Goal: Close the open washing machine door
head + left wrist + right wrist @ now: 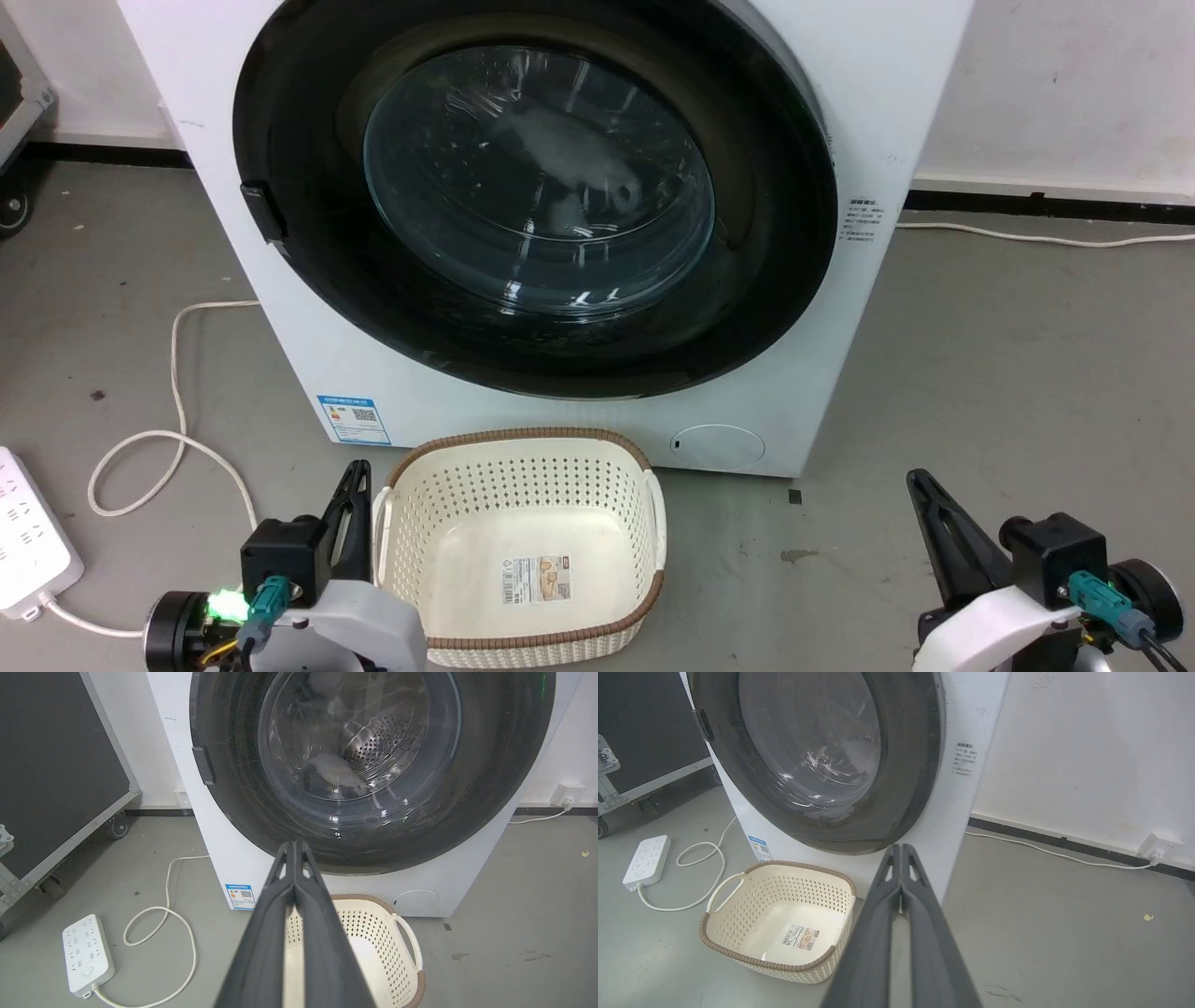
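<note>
The washing machine door (537, 187) lies flush against the front of the white washing machine (831, 355), which stands on the floor by the wall. The left gripper (295, 845) and the right gripper (901, 847) are both pressed closed, empty, clear of the door.

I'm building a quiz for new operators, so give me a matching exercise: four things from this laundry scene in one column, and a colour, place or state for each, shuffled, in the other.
1 washing machine door
2 basket
3 power strip
4 left pincer

A white, at the head view's far left
B fingers pressed together
C glossy black rim, clear glass
D cream, perforated, brown rim

Pairs: 1-C, 2-D, 3-A, 4-B
</note>
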Robot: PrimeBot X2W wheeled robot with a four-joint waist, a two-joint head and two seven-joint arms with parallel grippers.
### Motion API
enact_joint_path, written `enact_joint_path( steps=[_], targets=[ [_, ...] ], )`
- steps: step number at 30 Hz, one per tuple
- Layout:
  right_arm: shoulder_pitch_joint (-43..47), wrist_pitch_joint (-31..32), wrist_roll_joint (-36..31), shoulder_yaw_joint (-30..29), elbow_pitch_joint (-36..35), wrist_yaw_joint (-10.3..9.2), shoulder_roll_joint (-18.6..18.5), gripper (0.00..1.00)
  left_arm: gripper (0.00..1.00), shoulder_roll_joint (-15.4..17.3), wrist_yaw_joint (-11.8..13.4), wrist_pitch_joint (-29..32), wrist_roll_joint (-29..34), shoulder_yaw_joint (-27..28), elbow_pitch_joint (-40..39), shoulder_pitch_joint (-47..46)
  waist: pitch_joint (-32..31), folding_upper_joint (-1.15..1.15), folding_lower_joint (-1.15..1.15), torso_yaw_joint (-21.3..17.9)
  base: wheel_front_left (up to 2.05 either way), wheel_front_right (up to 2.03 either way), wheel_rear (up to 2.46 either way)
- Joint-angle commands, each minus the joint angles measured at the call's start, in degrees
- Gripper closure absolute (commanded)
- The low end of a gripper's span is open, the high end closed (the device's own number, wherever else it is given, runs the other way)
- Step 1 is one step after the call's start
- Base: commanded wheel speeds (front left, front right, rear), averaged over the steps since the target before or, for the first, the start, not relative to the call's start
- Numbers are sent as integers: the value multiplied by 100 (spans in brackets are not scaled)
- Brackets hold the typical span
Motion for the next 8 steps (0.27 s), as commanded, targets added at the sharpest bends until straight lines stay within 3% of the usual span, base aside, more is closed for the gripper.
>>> enact_joint_path(
  steps=[1, 8],
  targets=[
    [-80, 3, -42, 2, -39, -4, 23, 100, 100, 0, 16, 2, 16, 17, -29, 22, 0, 0, 0, 0, 0, 0, 0],
    [-80, 3, -42, 2, -39, -4, 23, 100, 100, 0, 16, 2, 16, 17, -29, 22, 0, 0, 0, 0, 0, 0, 0]
  ],
)
